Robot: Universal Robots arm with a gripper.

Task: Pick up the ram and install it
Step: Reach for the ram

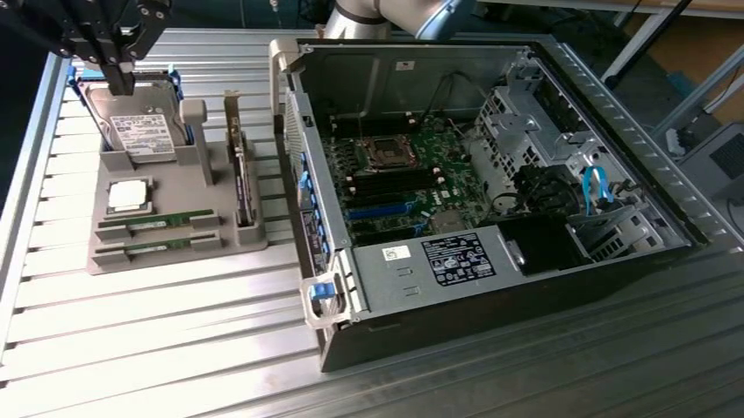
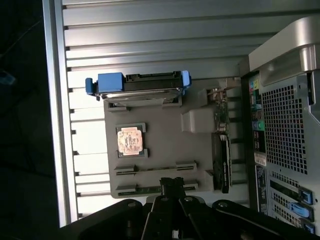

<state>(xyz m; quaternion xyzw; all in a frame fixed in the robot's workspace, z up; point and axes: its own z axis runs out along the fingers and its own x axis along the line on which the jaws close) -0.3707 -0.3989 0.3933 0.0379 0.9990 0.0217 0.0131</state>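
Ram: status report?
Tool above the holder, over the hard drive. Ram sticks both seated in holder, untouched. Nothing in the way.

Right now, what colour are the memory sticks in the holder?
Green; the ram shows best in the exterior view.

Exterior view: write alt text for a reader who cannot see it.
The arm's gripper hangs above the hard drive at the far end of a grey parts holder on a slatted table, at the exterior view's left. Two green ram sticks lie in the holder's near slots; an open computer case sits at that view's right.
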